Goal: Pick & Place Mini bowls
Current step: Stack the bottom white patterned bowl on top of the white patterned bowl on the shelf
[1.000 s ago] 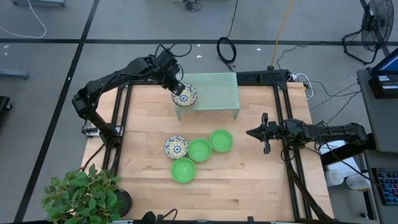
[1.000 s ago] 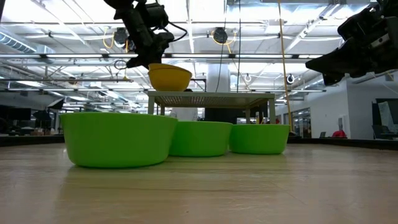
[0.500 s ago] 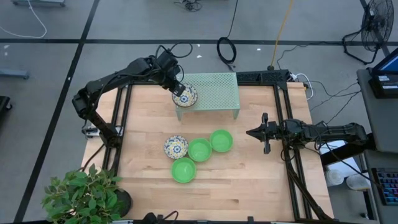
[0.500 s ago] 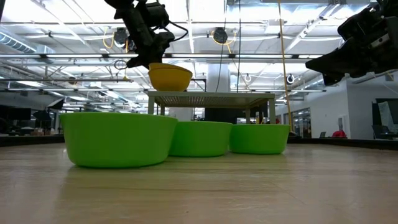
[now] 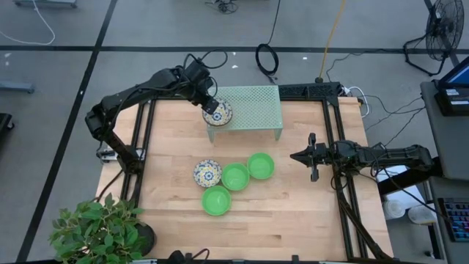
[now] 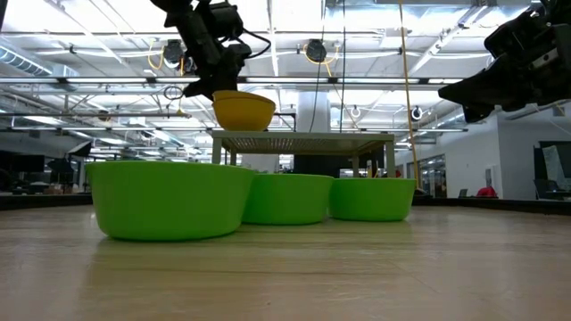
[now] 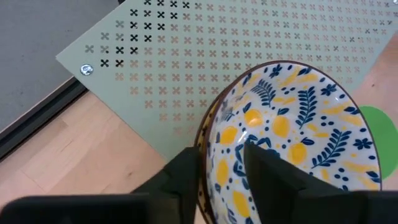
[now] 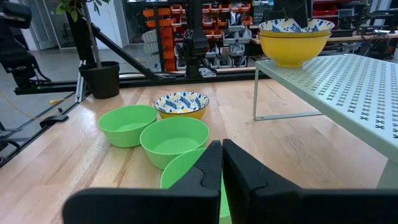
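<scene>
A white mini bowl with blue-and-yellow pattern and a yellow outside (image 5: 218, 113) (image 7: 292, 137) stands upright nested in another like it near the left end of the pale green mesh rack (image 5: 253, 106). My left gripper (image 5: 210, 105) (image 7: 217, 165) is open over the bowl's far-left rim, one finger outside the wall and one inside. On the table lie another patterned bowl (image 5: 207, 173) and three green bowls (image 5: 235, 177) (image 5: 260, 166) (image 5: 216, 200), close together. My right gripper (image 5: 311, 157) (image 8: 222, 149) hovers shut at the table's right side, holding nothing. My left gripper straddles the bowl's rim (image 7: 205, 134) from above and the far left, the inner finger (image 7: 267, 174) standing clear of the wall. Whether the outer finger (image 7: 183, 177) touches the wall, I cannot tell. The two bowls sit level on the rack.
The rack stands on legs at the table's far middle, most of its top bare to the right of the two bowls. A potted plant (image 5: 99, 227) stands off the near left corner. Bare wood lies at the near edge and left of the bowls.
</scene>
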Controlling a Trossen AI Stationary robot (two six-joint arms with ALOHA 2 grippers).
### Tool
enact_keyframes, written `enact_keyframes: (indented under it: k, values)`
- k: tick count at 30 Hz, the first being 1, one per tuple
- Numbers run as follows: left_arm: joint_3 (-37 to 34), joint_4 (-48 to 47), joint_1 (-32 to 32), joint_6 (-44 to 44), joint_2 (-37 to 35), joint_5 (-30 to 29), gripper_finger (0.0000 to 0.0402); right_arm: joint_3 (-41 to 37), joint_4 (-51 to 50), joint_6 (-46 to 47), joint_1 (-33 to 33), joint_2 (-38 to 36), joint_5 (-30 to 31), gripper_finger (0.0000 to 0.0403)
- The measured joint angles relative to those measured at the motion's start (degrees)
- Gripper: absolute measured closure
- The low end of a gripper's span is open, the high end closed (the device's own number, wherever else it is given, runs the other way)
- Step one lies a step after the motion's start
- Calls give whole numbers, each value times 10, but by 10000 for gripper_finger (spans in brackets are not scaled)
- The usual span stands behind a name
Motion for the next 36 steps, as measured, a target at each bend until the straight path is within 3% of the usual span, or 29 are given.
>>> enact_keyframes:
  k: [7,13,18,25,30,36]
  values:
    - [31,2,1,17,-5,-5,226,0,0,0,0,0,0,403]
    - [72,3,-9,21,-5,-5,229,0,0,0,0,0,0,403]
    - [78,-10,-42,83,-5,0,237,0,0,0,0,0,0,403]
    - [65,-48,-86,161,-1,-65,268,0,0,0,0,0,0,403]
    - [56,-59,-99,149,-1,-108,305,0,0,0,0,0,0,403]
    - [23,-59,-97,136,-1,-116,356,0,0,0,0,0,0,403]
